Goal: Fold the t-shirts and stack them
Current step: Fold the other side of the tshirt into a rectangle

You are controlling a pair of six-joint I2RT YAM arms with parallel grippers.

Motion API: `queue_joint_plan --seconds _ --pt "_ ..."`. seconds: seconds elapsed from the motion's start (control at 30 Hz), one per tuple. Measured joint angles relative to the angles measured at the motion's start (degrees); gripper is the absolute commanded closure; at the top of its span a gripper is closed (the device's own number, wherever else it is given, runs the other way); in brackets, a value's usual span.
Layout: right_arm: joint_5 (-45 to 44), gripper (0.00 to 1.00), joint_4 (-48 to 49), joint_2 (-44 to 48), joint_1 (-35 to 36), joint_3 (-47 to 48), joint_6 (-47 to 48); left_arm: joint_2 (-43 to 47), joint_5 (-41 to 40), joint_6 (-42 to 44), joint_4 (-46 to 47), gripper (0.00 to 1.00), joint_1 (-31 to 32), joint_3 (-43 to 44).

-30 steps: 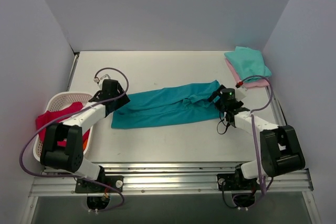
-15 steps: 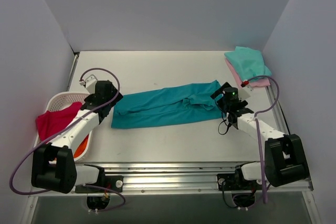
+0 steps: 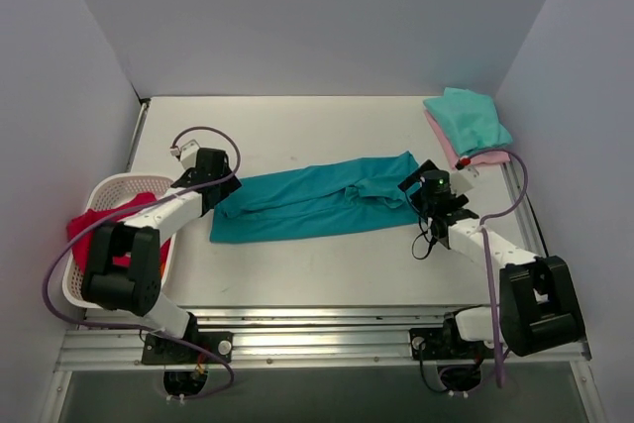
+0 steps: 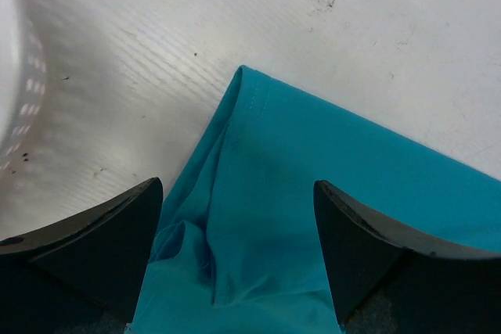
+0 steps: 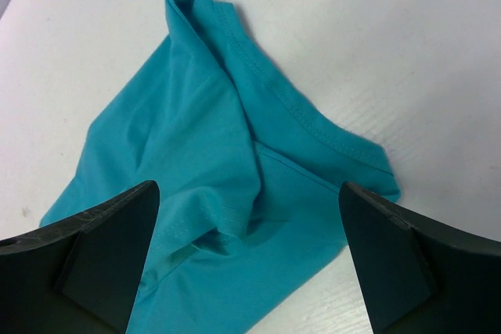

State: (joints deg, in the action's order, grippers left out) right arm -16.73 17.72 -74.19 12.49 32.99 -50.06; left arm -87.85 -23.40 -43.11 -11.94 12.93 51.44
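Basket (image 3: 107,188): sitting at the table's (image 3: 297,136) left edge with red cloth (image 3: 91,227) spilling over its rim, crowding the left arm on that side
Left gripper (image 4: 239,193): hovering with its jaws spread wide and gripping nothing, straddling the bunched left corner of the teal shirt, probably lining up a pinch
Teal shirt (image 3: 317,200): lying as a long band across mid-table (wrinkled at both ends), with bare surface showing in front of it and behind it for a fold
Right gripper (image 5: 250,189): hanging released over the shirt's right end, its fingers framing the hemmed flap
Mint-green shirt (image 3: 466,118): resting folded on the pale pink shirt (image 3: 477,158) in the far right corner, close to the wall, likely awaiting the teal one
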Motion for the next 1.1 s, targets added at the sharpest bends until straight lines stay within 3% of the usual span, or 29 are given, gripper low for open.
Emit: queue_joint_plan --seconds 0.37,0.7,1.1 --pt "0.0 0.06 1.8 -3.7 0.0 -1.5 -0.5 -14.2 3.7 1.4 5.1 0.30 0.0 8.0" --pt "0.0 0.07 2.5 -5.1 0.0 -1.5 -0.5 -16.4 3.9 1.8 6.0 0.62 0.0 9.5" --pt "0.0 0.07 2.9 -5.9 0.0 -1.5 -0.5 -19.0 4.2 1.5 6.3 0.66 -1.1 11.2"
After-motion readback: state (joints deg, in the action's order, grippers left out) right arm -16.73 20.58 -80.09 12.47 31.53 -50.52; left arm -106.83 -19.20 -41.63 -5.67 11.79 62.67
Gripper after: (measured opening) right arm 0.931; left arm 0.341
